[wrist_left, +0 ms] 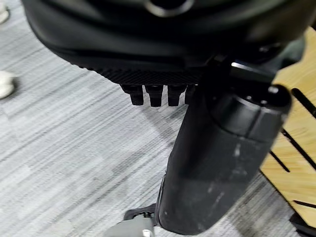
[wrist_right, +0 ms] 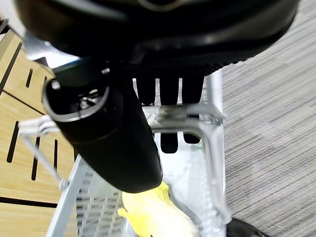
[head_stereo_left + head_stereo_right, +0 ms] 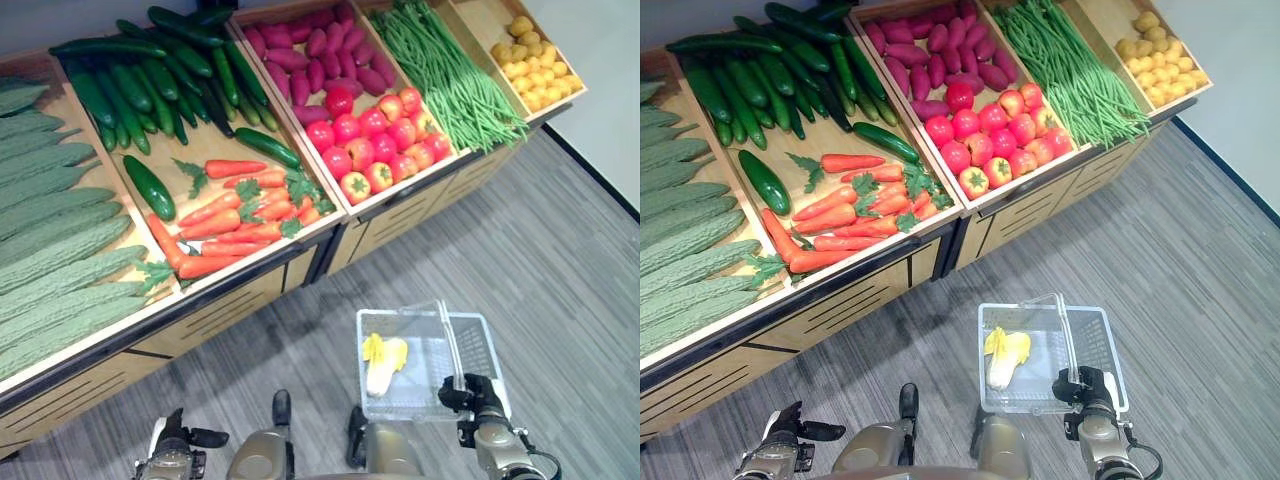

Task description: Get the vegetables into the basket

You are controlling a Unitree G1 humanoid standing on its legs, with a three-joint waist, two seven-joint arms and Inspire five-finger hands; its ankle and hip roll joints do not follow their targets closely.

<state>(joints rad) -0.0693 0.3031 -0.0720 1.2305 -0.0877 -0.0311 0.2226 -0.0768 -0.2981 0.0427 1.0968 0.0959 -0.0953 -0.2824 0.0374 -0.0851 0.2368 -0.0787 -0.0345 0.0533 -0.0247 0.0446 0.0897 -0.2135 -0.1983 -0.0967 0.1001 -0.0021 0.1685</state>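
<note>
A clear plastic basket (image 3: 488,345) hangs low over the floor at the right, in front of the stand. My right hand (image 3: 474,396) is shut on the basket's handle (image 2: 183,113), its fingers (image 2: 169,91) hooked over the bar. A yellow-white leafy vegetable (image 3: 384,361) lies inside the basket. On the wooden stand lie carrots (image 3: 236,214), cucumbers (image 3: 150,82), tomatoes (image 3: 376,140), purple sweet potatoes (image 3: 318,50), green beans (image 3: 452,72), bitter gourds (image 3: 50,232) and small yellow vegetables (image 3: 530,58). My left hand (image 3: 178,446) hangs low at the left, open and holding nothing, away from the produce.
The stand's wooden front (image 3: 210,310) with dark slots slopes toward me, and its edge lies between my hands and the vegetables. Grey wood-grain floor (image 3: 560,260) stretches to the right. A white wall base (image 3: 600,160) borders the far right.
</note>
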